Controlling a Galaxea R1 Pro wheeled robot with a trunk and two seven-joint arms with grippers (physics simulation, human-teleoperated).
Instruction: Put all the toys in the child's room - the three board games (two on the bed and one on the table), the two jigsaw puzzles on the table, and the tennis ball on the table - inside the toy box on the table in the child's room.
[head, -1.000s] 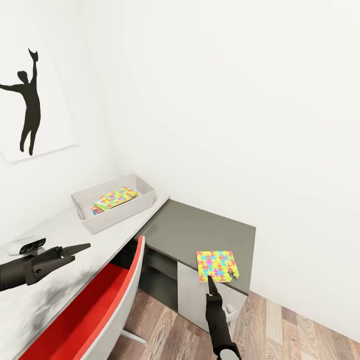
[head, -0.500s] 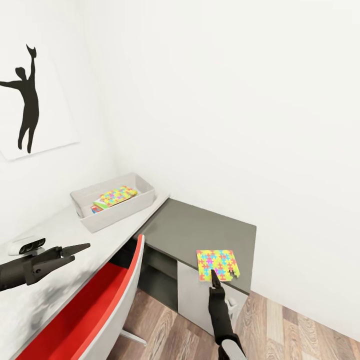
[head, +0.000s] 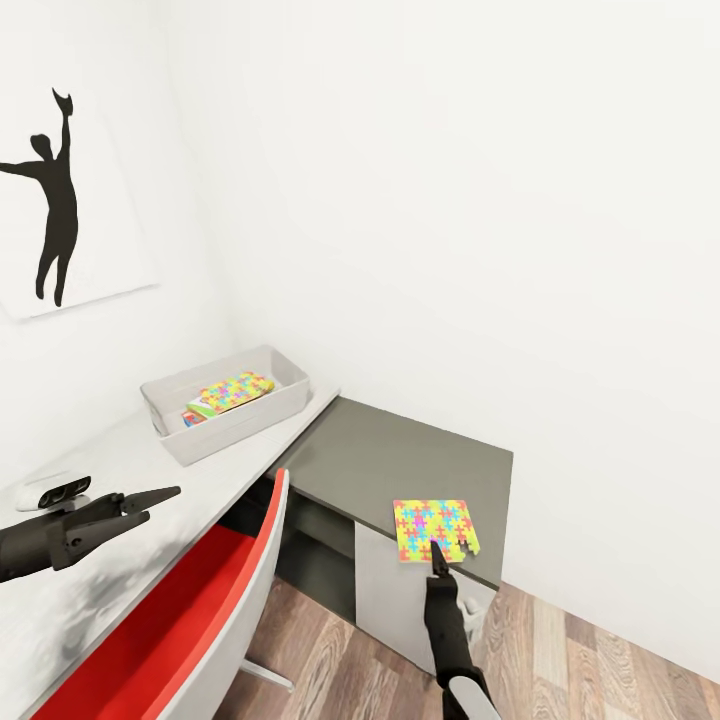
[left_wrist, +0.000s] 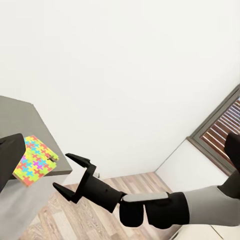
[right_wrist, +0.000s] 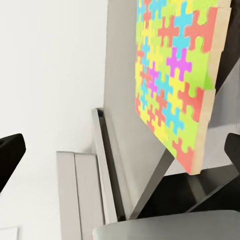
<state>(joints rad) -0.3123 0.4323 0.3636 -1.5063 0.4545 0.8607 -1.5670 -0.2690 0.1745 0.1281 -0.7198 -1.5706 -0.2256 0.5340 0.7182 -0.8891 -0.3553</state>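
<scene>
The right hand (head: 436, 553) has advanced over the near edge of the jigsaw puzzle (head: 435, 527).

No lettering I can read anywhere

The only sign before me is the poster (head: 70, 195) on the far left wall, a wordless black silhouette of a figure with arms raised. The box end peeking from under the puzzle sheet in the toy box (head: 225, 410) is too small for me to make out any letters. The jigsaw puzzle (head: 432, 528) at the near right edge of the dark table (head: 400, 460) carries coloured pieces only, no print, and my right wrist view shows its face (right_wrist: 172, 80) just as bare of words.
</scene>
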